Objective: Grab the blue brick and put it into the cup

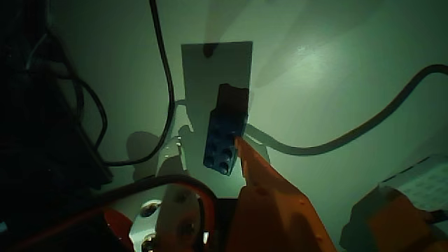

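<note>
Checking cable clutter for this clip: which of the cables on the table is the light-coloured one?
The pale grey cable curving in from the right edge; the black cable dropping from the top is dark.

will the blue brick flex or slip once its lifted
The blue brick looks like moulded, studded plastic, so probably rigid and light. Its smooth faces might slip or twist, since the end effector seems to touch it near one edge only. Flat sides make rolling unlikely.

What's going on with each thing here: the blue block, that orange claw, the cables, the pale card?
Brick: resting on the table, tilted, studs facing the camera.
Gripper: open at the brick.
Card: lying flat, partly behind the brick.
Black cable: slack, curving.
Grey cable: slack, curving.
</note>
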### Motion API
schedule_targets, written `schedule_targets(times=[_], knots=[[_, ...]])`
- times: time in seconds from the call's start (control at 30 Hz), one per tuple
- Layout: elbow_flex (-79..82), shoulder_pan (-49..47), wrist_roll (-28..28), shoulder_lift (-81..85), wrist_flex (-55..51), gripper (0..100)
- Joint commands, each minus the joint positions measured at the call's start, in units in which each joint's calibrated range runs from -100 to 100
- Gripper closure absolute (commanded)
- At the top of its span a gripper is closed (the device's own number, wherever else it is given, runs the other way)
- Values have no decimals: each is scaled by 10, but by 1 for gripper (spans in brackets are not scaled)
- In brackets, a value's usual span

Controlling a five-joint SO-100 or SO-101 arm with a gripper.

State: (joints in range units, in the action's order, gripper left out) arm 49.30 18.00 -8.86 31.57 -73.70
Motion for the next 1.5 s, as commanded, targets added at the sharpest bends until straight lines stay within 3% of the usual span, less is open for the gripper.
schedule_targets(times=[0.0,0.33,0.7,0.93,1.23,1.47], knots=[[-39,-7,-3,-35,-8,71],[-72,-14,-20,-104,-16,70],[-182,40,-61,-369,16,71],[-190,39,-101,-391,32,75],[-192,8,-134,-408,7,71],[-184,-43,-125,-396,-23,71]])
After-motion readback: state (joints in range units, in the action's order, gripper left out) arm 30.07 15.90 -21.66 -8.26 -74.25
